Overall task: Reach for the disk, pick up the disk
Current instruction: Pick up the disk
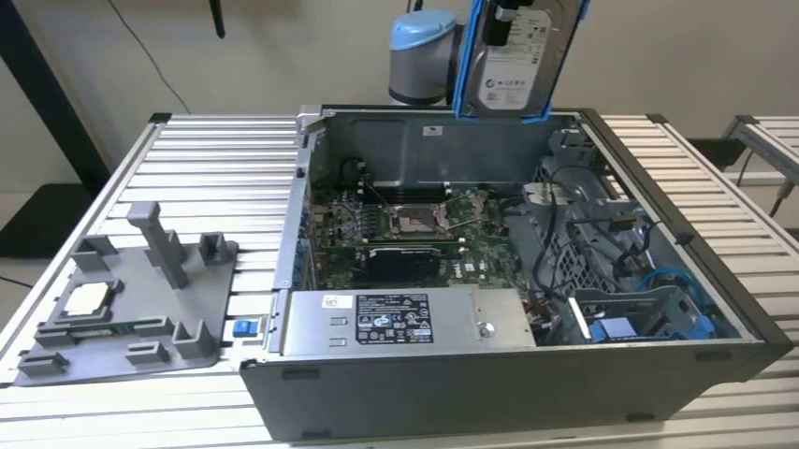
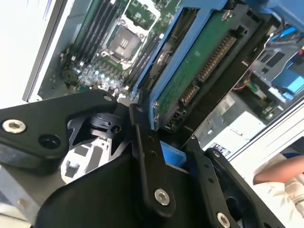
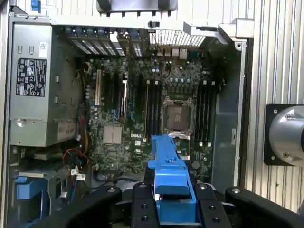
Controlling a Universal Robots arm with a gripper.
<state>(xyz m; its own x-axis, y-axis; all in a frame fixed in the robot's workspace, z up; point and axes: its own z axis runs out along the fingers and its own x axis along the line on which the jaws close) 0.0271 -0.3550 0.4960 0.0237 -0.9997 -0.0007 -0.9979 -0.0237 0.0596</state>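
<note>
Currently, item one: the disk (image 1: 515,58), silver-grey with a white label and blue bracket, hangs upright in the air above the rear wall of the open case (image 1: 500,374), well clear of the drive bay inside.

Item two: the pincer (image 2: 164,156), black, pinched on the disk's blue bracket at one end; in the second wrist view the fingers (image 2: 147,161) press either side of the blue edge, green circuit board and connector facing the camera.

Item three: the motherboard (image 3: 142,118), with an empty processor socket, lies directly below the held disk in the first wrist view.

Item four: a grey fixture (image 1: 125,299) lies on the table (image 1: 212,159) beside the case.

Risk, judged: the grip is on plastic only, so the bracket could flex or slip and drop the disk onto the motherboard.
</note>
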